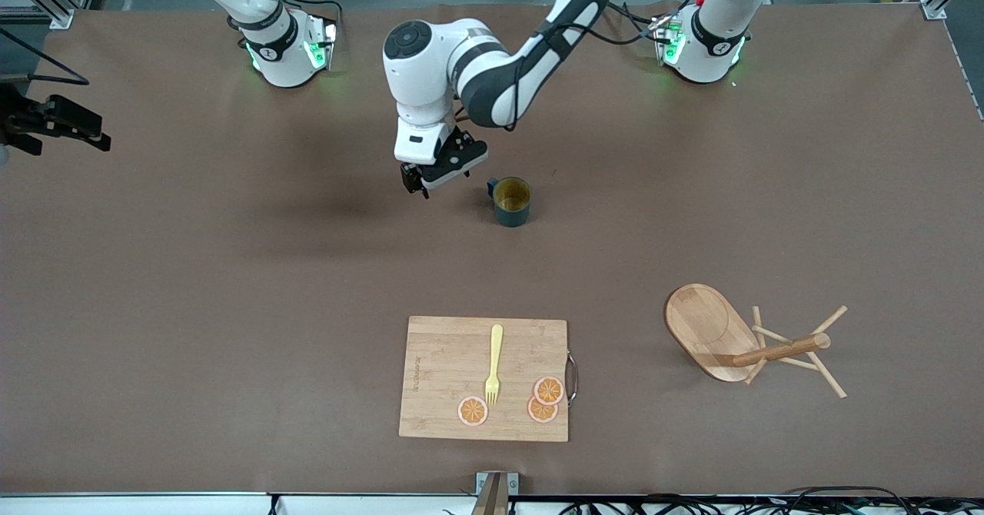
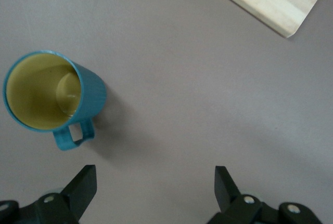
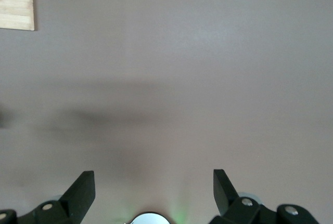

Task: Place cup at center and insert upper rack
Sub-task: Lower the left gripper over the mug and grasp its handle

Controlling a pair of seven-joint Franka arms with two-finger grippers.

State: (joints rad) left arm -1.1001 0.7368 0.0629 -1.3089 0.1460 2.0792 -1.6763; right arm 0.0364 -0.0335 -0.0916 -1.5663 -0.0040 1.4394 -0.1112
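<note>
Mid-bench, toward the robots' edge: cup (image 1: 512, 201), upright, free. My left gripper (image 1: 423, 181) hangs just beside it, fingers apart, empty. Right gripper (image 3: 153, 193), fingers apart, waits. Near the front edge, left arm's end: rack (image 1: 749, 343), standing. Step, I judge: cup centred; next I must grasp it and put it on the rack's upper peg.

We are wearing glossy white shells with dark grey joints, black cables trailing, green lights glowing at our bases (image 1: 288, 50), black fingers (image 2: 78, 190).
</note>
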